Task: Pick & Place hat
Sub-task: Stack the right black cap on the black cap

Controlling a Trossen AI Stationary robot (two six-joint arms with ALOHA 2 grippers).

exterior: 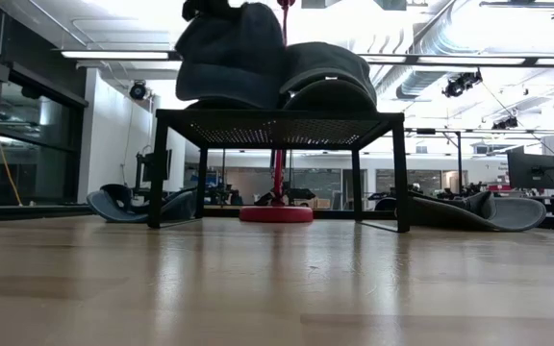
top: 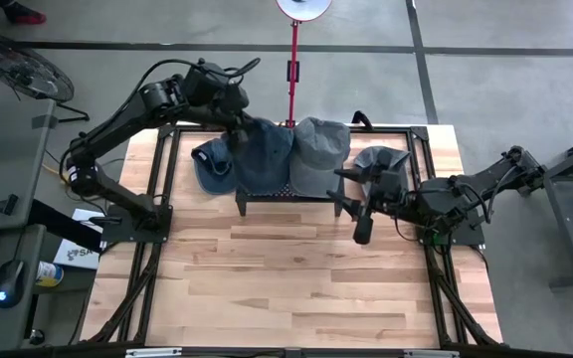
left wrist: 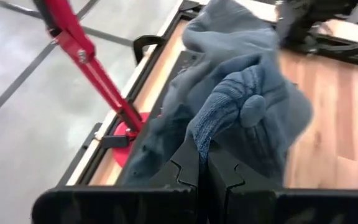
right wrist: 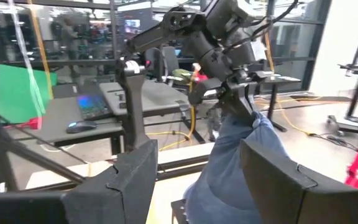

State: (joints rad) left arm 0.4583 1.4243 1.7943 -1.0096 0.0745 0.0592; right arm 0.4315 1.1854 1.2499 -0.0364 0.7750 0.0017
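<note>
The left gripper (top: 235, 127) is reaching over the back edge of the table (top: 296, 268) and pinching a fold of the blue denim hat (top: 263, 151), its fingers pressed together on the cloth; in the left wrist view the fabric is bunching up right above the closed fingertips. That hat is hanging partly over the black mesh stand (top: 291, 194), beside a grey hat (top: 320, 151) that is already sitting on the stand, while a darker blue cap (top: 210, 164) is lying upturned on the wood to the left of the stand and another dark cap (top: 376, 159) is resting on the wood to the right. The right gripper (top: 351, 194) is waiting just beside the stand's right end with its fingers partly open and holding nothing. The hat is looking light and floppy, drooping and creasing where it is gripped, so it is likely to sag and swing rather than keep its shape; the stiffer brim or a thick seam probably offers a surer hold than loose crown cloth, which could slip out of a thin pinch. A red lamp pole (top: 292, 60) is standing close behind the stand, near the left arm.
</note>
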